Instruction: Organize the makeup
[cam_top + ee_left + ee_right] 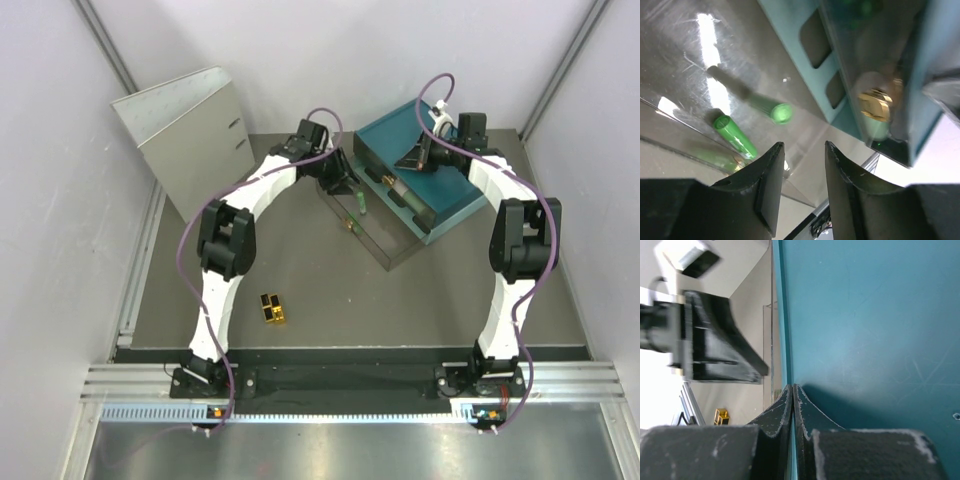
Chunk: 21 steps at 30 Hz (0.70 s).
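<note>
The bright green plastic tube (735,136) stands on end inside the clear plastic box (385,240) at centre frame in your top view. The small gold-and-black block (272,308) sits alone on the dark table (340,295), lower left. Your left gripper (802,160) hangs part-open and empty over the tube. Your right gripper (792,392) has its fingers pressed together at the teal drawer box's (445,190) edge.

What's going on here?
Left gripper, open, hovers over a green tube standing on end in the clear plastic box. Right gripper is shut on the edge of the teal drawer box, apparently steadying it. The gold-and-black block sits out on the table, untouched.
</note>
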Tool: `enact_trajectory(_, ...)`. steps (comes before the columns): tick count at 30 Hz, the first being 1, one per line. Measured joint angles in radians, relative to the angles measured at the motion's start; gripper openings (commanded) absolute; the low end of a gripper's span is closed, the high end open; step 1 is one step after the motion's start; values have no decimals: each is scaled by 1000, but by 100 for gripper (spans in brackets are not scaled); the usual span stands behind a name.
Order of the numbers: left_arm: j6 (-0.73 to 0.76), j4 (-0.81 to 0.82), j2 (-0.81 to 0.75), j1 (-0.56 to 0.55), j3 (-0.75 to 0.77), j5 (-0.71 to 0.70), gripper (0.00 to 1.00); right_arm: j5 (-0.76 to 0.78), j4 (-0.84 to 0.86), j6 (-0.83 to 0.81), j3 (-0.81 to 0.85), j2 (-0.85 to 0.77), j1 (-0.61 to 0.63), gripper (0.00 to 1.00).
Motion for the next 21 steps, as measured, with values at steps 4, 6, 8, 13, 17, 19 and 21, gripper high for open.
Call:
enact_trajectory(4,-7,-1,34,-2,1,2,43,0,1,0,-1,0,0,0)
enact_trajectory(6,-11,-2,40,-3,3,2,43,0,1,0,-1,0,0,0)
enact_trajectory(8,-14,-5,45,-3,14,2,43,0,1,0,-1,0,0,0)
enact_trajectory(13,-9,5,47,-1,35,0,50,0,2,0,-2,-2,0,0)
enact_trajectory(17,23,-7,18,10,21,-17,58,0,2,0,-2,-2,0,0)
enact_trajectory(19,54,-32,-39,24,-29,-40,59,0,2,0,-2,-2,0,0)
enact_trajectory(21,93,-75,-110,41,-85,-71,59,0,2,0,-2,-2,0,0)
